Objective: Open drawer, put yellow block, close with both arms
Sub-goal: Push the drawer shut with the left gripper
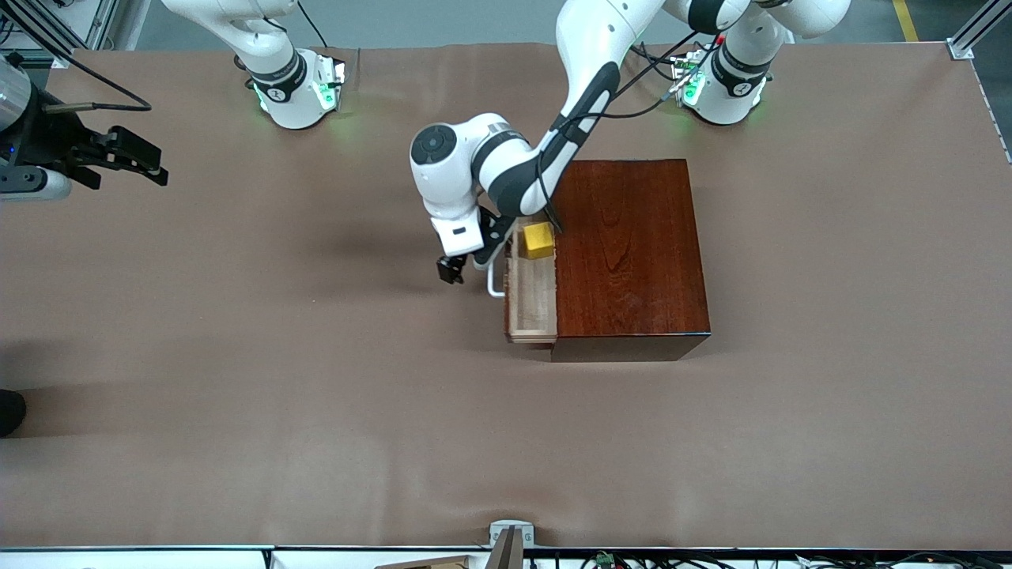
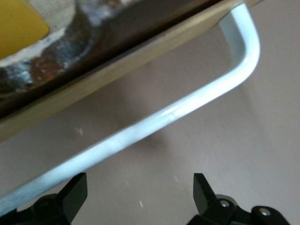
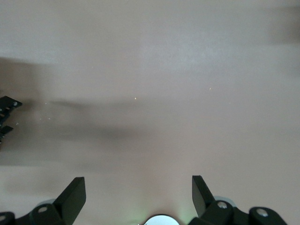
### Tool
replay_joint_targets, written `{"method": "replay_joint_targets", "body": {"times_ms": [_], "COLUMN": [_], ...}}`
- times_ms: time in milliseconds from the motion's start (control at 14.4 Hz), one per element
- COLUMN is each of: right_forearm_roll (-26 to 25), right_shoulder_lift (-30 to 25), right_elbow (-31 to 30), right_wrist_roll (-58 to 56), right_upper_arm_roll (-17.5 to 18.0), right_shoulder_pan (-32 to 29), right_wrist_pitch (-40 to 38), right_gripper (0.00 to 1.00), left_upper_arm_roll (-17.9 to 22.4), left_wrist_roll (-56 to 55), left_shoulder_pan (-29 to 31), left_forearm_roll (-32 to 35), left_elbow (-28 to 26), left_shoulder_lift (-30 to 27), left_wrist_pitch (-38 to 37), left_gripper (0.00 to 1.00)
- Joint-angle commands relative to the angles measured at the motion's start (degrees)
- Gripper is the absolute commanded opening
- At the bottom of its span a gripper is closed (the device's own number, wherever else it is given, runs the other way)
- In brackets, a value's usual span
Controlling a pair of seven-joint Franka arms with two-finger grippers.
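Now drawer (image 1: 531, 304) partly out of wooden box (image 1: 628, 257), yellow block (image 1: 539, 239) inside tray. Left gripper (image 1: 451, 270) just beside white handle (image 2: 154, 124), fingers (image 2: 75, 192) apart, empty. Right gripper (image 3: 138, 197) waits over bare table (image 1: 237, 356), fingers spread wide, empty.

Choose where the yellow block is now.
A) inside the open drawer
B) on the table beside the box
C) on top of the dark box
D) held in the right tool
A: the block lies in the pulled-out drawer, at its end toward the robots' bases.
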Motion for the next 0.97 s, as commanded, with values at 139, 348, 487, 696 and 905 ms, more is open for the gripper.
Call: {"method": "replay_joint_targets", "body": {"times_ms": [139, 348, 487, 696, 905], "right_forearm_roll": [-4.9, -5.3, -4.9, -5.4, -4.7], "right_shoulder_lift": [1.4, 1.6, 1.8, 1.9, 2.0], "right_elbow": [2.1, 2.2, 2.4, 2.6, 3.6], "right_wrist_roll": [-4.6, -4.5, -4.5, -4.4, -4.4], "right_upper_arm_roll": [-0.1, 0.0, 0.0, 0.0, 0.0], "right_shoulder_pan": [-0.9, -0.4, -0.8, -0.5, -0.9], "right_wrist_pitch": [0.2, 0.0, 0.4, 1.2, 0.2], "right_gripper": [1.0, 1.0, 1.0, 1.0, 1.0], "left_upper_arm_roll": [0.6, 0.5, 0.5, 0.5, 0.5], "left_wrist_roll": [1.9, 1.9, 1.8, 1.3, 1.2], "left_shoulder_pan": [3.4, 3.5, 3.6, 4.5, 4.8], "left_forearm_roll": [1.7, 1.7, 1.7, 1.7, 1.3], "left_elbow": [0.1, 0.1, 0.0, -0.3, -0.3], "left_shoulder_lift": [-0.2, -0.3, -0.2, -0.2, -0.3], "left_wrist_pitch": [-5.9, -6.0, -7.3, -8.3, -8.4], "left_gripper": [1.0, 1.0, 1.0, 1.0, 1.0]}}
